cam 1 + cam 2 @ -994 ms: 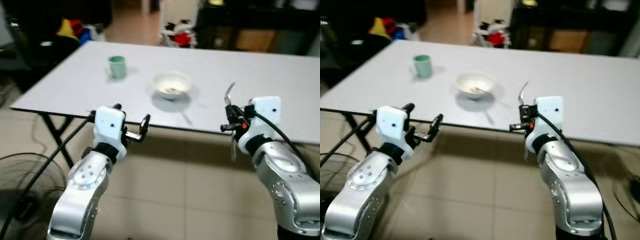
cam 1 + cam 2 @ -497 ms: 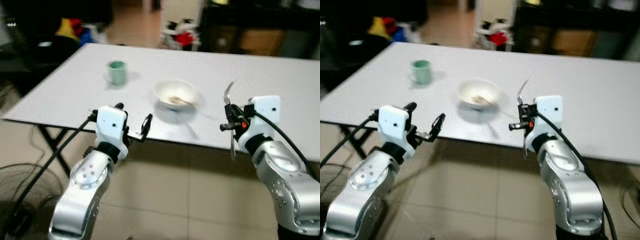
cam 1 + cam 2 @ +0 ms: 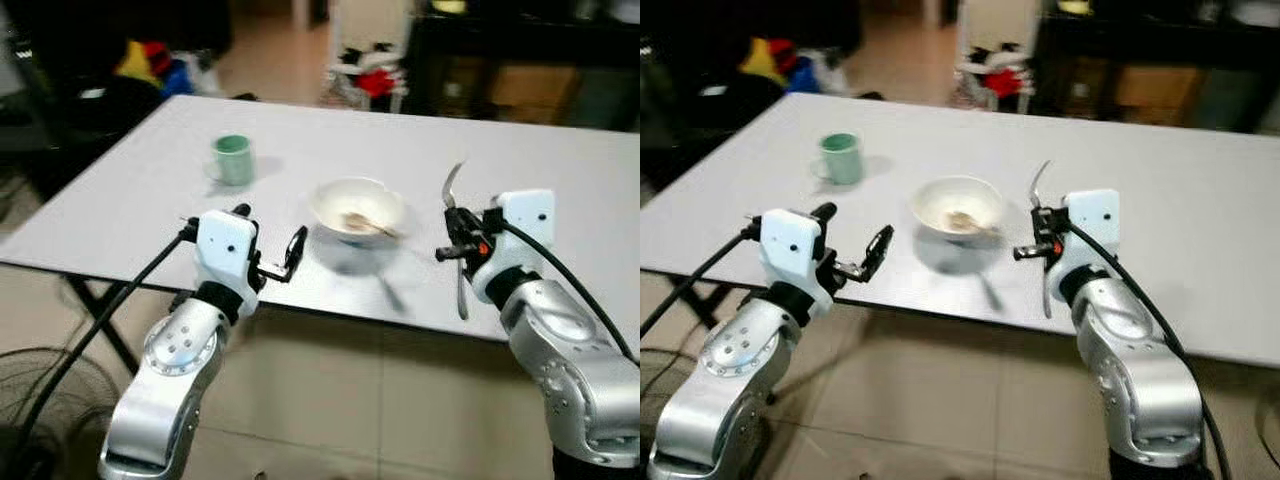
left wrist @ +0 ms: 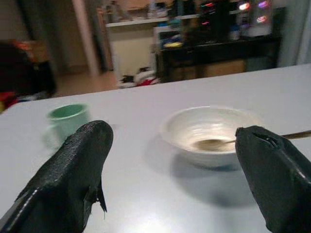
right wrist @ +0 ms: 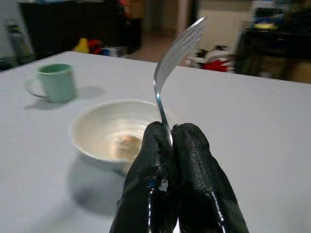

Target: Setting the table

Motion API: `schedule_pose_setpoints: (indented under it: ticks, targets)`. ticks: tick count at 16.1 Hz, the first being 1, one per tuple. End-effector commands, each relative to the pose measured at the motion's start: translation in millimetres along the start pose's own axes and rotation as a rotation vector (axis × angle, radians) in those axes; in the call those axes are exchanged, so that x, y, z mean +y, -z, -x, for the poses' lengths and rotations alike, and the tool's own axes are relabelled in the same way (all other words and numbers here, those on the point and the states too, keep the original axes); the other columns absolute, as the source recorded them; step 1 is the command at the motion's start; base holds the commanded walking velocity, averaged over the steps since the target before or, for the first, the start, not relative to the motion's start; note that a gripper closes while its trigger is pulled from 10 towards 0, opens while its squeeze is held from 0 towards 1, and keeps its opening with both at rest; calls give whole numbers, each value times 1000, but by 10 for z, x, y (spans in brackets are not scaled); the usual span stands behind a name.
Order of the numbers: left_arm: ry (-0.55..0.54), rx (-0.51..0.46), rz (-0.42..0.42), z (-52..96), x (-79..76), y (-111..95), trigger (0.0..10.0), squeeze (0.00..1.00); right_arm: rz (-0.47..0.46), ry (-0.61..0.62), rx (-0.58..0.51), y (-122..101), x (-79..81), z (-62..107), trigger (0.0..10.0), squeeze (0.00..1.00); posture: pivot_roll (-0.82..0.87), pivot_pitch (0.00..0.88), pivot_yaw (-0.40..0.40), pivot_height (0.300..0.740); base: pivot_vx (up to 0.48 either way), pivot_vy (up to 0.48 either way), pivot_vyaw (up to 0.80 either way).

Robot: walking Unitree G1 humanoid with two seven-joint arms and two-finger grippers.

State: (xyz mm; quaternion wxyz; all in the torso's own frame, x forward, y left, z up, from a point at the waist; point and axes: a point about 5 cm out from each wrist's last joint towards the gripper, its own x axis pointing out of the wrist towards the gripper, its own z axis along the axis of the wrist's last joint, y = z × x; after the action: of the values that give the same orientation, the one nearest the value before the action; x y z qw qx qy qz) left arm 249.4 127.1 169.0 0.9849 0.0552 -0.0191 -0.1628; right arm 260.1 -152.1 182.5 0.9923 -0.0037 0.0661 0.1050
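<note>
Fork (image 3: 453, 190) tines up, handle hanging down, is pinched between the two black fingers (image 5: 192, 145) of the right gripper (image 3: 461, 243), which are pressed tight together on its neck. That gripper hovers over the near edge of the white table (image 3: 560, 180), on the right side, with the fork held upright just right of the bowl and clear of the tabletop.

Over on the left, the left gripper (image 3: 268, 240) has its fingers (image 4: 73, 170) spread wide apart with nothing between them. It sits at the table's near edge too, pointing in towards the bowl.

A white bowl (image 3: 359, 208) stands between the two grippers, a little farther in on the table, with a spoon (image 3: 368, 224) lying in it, the handle leaning over the rim towards the right. A pale green mug (image 3: 233, 160) stands farther back and to the left, well apart from the bowl, its handle turned left.

Beyond the table's far edge the room is dark, with blurred furniture and some red and yellow clutter on the tiled floor (image 3: 330, 400).
</note>
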Motion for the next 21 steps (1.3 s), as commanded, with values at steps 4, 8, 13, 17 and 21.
schedule_pose_setpoints:
  ticks: [4,8,13,17,21]
  targets:
    - [-4,-10,-16,-6,47,-27,10000,0,11,-23,-19,-49,38,-18,10000,0,94,0,1,740,349,0,0]
    - [5,-13,-22,-10,33,-30,10000,0,11,-26,-20,-50,34,-24,10000,0,96,0,3,740,351,0,0]
    - [9,-6,-27,-26,34,-21,10000,0,23,-31,-22,-65,12,-42,10000,0,93,0,7,740,343,0,0]
    - [53,12,-55,-68,25,-14,10000,0,79,-46,-9,-108,-55,-112,10000,0,105,0,24,740,0,0,0]
    - [59,21,-70,-40,33,-24,10000,0,111,-72,38,-56,-107,-129,10000,0,125,0,4,740,0,0,0]
